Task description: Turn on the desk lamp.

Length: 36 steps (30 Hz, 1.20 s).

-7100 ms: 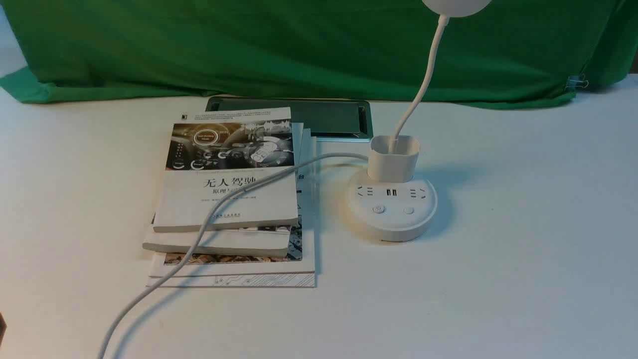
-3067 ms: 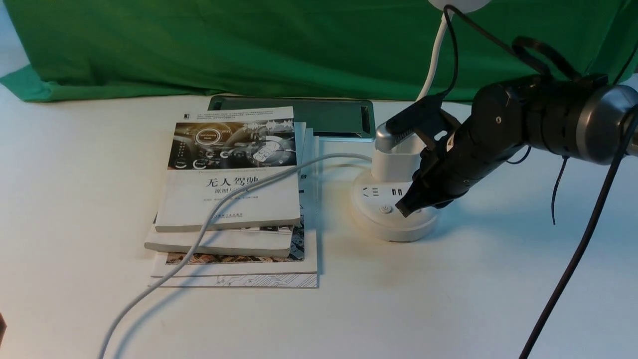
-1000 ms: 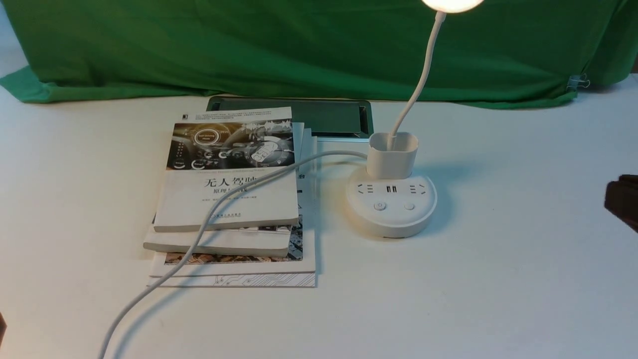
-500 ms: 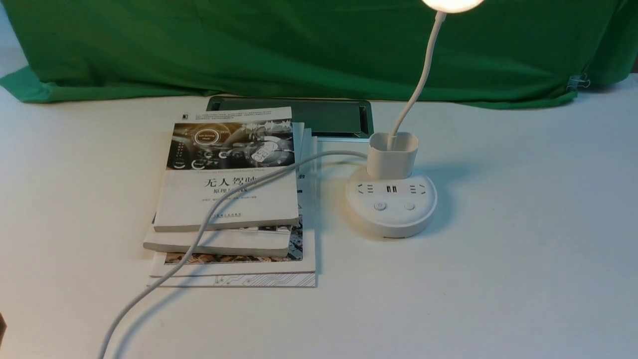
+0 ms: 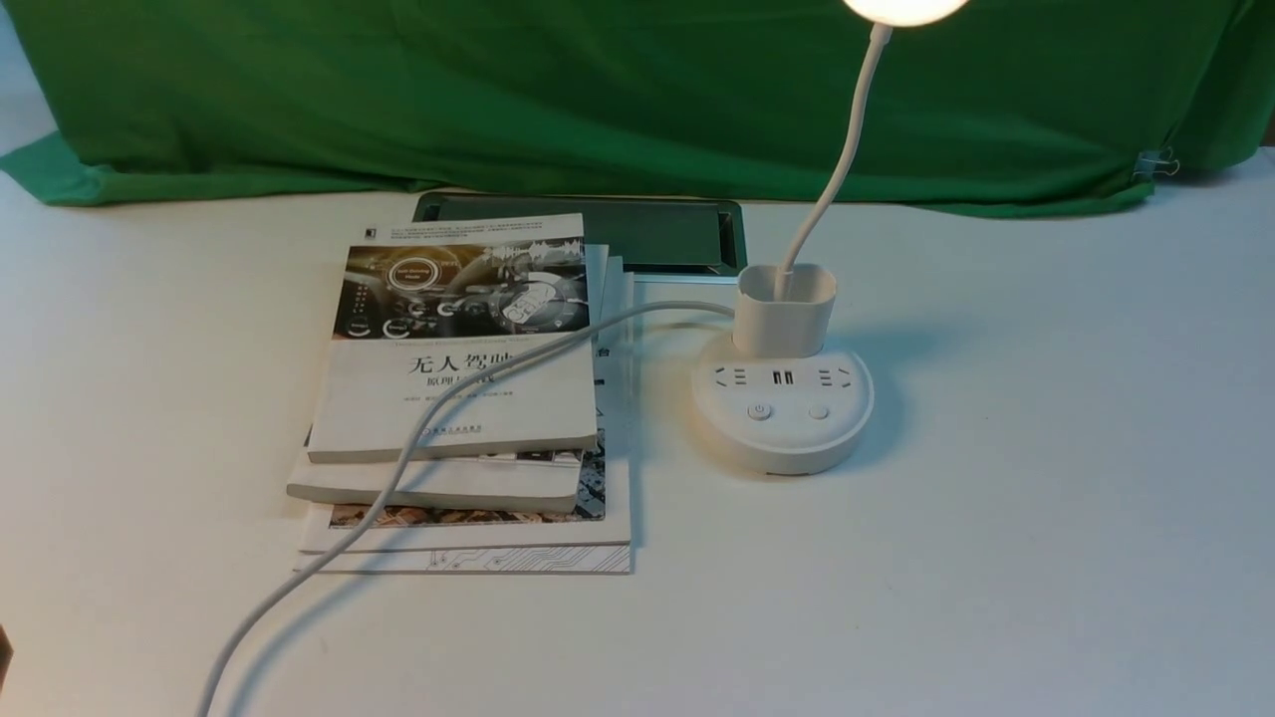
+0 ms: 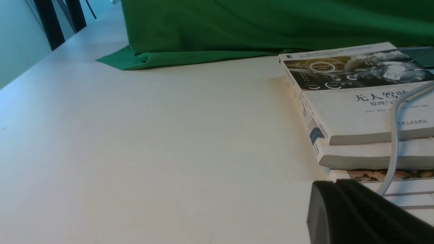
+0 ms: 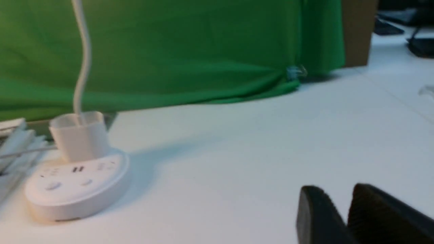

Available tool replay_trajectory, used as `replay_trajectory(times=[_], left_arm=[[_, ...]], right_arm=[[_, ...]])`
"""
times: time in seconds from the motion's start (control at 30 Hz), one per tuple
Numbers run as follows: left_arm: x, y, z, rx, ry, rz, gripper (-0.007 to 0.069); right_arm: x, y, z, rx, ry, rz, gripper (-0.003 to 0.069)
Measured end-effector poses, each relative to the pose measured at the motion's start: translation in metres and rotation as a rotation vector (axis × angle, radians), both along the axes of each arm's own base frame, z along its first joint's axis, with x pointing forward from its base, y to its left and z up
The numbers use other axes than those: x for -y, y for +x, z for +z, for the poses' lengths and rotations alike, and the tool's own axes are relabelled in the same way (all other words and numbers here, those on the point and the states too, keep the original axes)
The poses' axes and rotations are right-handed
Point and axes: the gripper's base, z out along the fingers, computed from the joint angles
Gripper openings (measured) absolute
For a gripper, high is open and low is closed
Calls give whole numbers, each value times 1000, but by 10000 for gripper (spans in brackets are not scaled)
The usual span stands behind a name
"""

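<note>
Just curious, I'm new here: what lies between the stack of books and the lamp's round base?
A narrow strip of bare white table, crossed farther back by the lamp's white cord; the front view shows it.

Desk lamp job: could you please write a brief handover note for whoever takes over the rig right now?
Left gripper: jaws shut; it sits near the book stack.
Right gripper: jaws part open, empty, well apart from the desk lamp.
The lamp stands right of the books, its cord draped over them.
Done: the lamp head glows, so it is on.
Left: nothing, apart from parking the arms.
</note>
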Motion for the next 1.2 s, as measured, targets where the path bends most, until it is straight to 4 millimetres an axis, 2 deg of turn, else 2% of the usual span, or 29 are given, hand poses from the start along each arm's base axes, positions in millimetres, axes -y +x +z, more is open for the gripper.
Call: replay_trajectory(times=[0.17,1.2], left_arm=[[0,0,0,0,0,0,21],[0,0,0,0,0,0,21]], right_arm=[[0,-1,-6,-70,1,-3,233],[0,-1,-7,-73,0,-4,239]])
